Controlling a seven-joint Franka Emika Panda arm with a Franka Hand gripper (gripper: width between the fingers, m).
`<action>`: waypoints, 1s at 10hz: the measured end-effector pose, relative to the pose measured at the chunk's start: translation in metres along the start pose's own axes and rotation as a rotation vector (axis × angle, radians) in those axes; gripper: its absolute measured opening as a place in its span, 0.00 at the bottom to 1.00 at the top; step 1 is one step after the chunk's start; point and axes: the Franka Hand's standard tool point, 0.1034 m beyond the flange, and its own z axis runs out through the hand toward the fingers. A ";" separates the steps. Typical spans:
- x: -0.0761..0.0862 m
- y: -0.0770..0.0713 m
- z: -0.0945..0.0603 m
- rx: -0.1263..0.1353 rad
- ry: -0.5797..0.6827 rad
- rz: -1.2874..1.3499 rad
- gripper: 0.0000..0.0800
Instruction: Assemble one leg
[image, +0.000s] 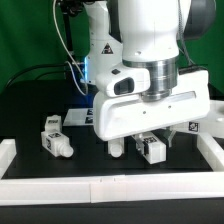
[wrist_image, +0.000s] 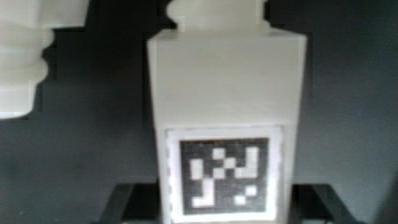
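White leg (wrist_image: 217, 100), inside pincer (wrist_image: 221, 200), perhaps gripped

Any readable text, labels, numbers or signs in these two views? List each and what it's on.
No readable words or numbers.
White plastic block-like leg: black-and-white square marker tag, coded pattern, no letters.
White robot arm: small dark mark, too small to read.
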 end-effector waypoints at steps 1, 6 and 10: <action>0.000 0.000 0.000 0.000 0.000 0.000 0.36; -0.008 0.001 -0.041 0.014 -0.062 0.014 0.36; -0.092 0.023 -0.090 -0.001 -0.085 0.039 0.36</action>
